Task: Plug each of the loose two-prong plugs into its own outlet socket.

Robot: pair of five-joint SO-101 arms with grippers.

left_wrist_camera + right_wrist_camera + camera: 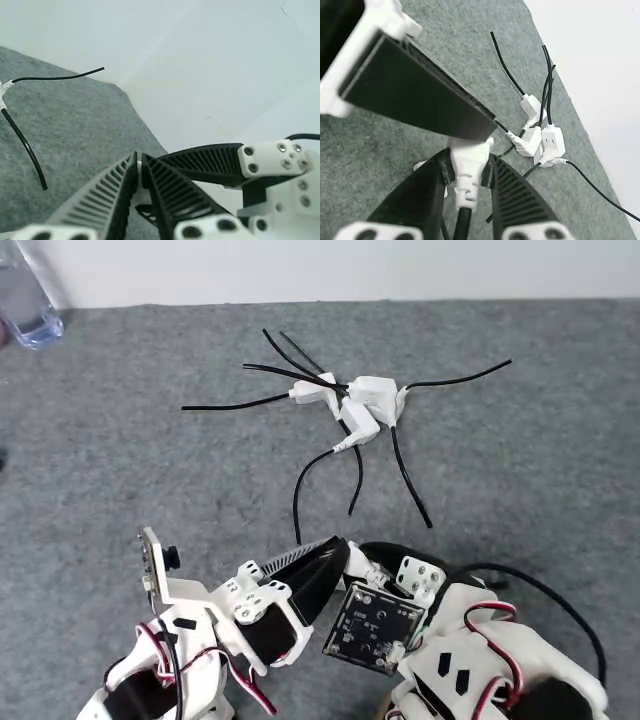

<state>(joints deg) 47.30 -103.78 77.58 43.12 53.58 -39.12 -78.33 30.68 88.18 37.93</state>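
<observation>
Right gripper: the right gripper (468,159) was closed firmly across the body of one white plug (467,172). Its black cord (461,222) trailed back between the fingers. This hold was judged to leave the plug's far end free to be pushed into a socket.
Left gripper: the fingertips of the left gripper (139,161) were brought together. Nothing could be made out as held, and a white patch seen lower between the fingers could not be identified.
Meeting of the tools: the left gripper's tip was set just beside the far end of the held plug. This was judged to be steadying or a handover, though which could not be told.
Task's thing: the held plug was located close in front of the arms, well apart from the cluster (372,395) lying farther out on the grey mat (120,470).
Counts: two arms were counted, with one plug held. Three white pieces were counted touching in the cluster, and plug could not be told from socket for each. The cords crossed too much for a sure count.
Aside: one clear container (28,310) stood at the mat's far corner.
</observation>
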